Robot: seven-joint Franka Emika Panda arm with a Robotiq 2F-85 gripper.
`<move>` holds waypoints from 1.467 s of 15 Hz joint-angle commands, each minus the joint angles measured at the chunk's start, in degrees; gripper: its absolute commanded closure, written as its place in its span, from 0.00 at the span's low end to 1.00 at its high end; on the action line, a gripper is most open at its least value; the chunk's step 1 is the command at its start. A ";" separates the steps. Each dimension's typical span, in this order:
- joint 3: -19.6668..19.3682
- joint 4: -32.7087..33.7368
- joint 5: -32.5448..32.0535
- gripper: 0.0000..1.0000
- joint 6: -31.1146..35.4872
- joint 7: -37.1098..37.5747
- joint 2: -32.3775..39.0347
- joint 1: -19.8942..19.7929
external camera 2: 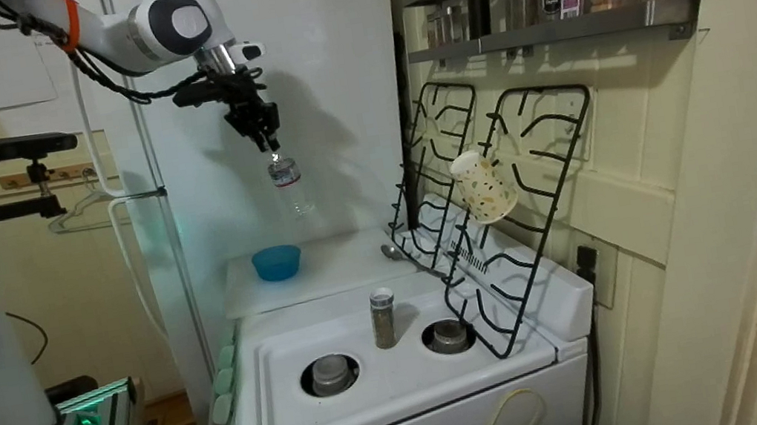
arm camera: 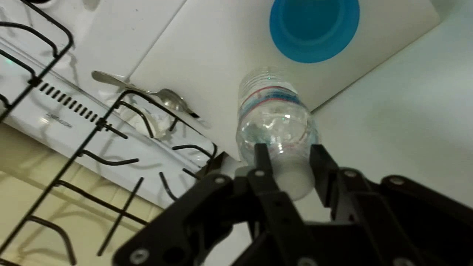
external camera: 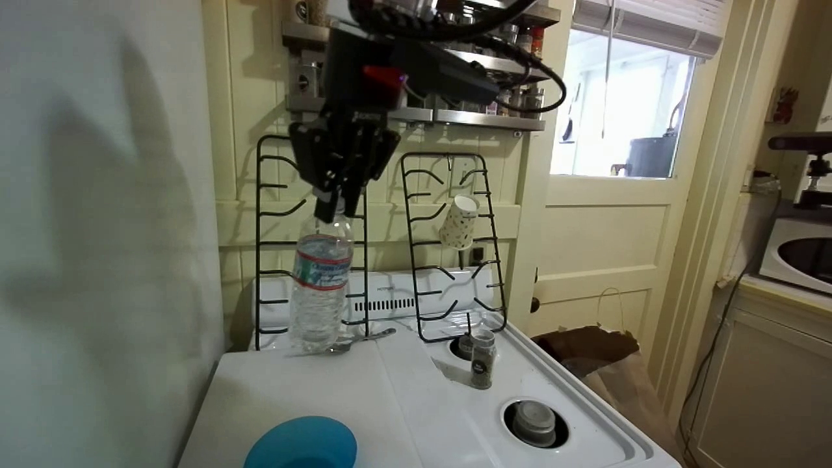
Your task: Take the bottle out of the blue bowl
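Note:
The clear bottle with its blue-and-white, red-edged label hangs upright in the air in both exterior views (external camera: 320,279) (external camera 2: 286,175) and shows in the wrist view (arm camera: 273,107). My gripper (external camera: 337,207) is shut on its capped neck from above; it also shows in an exterior view (external camera 2: 269,146) and in the wrist view (arm camera: 290,149), with one finger on each side of the cap. The blue bowl (external camera 2: 277,265) stands on the white board beside the stove burners, and the bottle is outside and above it. The bowl also shows in the wrist view (arm camera: 314,51) and, cut off, in an exterior view (external camera: 305,435).
Black burner grates (external camera: 409,227) (external camera 2: 556,193) lean upright against the back wall, with a speckled cup (external camera 2: 484,189) hung on one. A spoon (arm camera: 172,98) lies by the grates. A small spice jar (external camera 2: 383,320) stands between the burners. A tall white wall-like side (external camera 2: 324,48) rises beside the board.

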 commanded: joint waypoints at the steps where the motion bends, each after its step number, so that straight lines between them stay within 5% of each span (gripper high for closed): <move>1: -4.20 -3.21 3.26 0.92 0.40 1.94 -4.57 -3.51; 7: -13.42 -3.04 15.80 0.92 1.51 -9.46 -0.82 -5.12; 8: -11.90 -2.35 12.23 0.68 -0.13 -6.59 -1.50 -6.66; 9: -12.56 -2.46 13.51 0.68 -0.16 -8.12 -0.93 -6.68; 10: -12.74 -2.51 14.04 0.92 -0.08 -8.74 -0.44 -6.68; 17: -9.65 -5.42 4.51 0.92 4.13 4.73 0.30 -11.69; 22: -11.75 -3.09 6.10 0.92 4.03 5.37 4.62 -13.51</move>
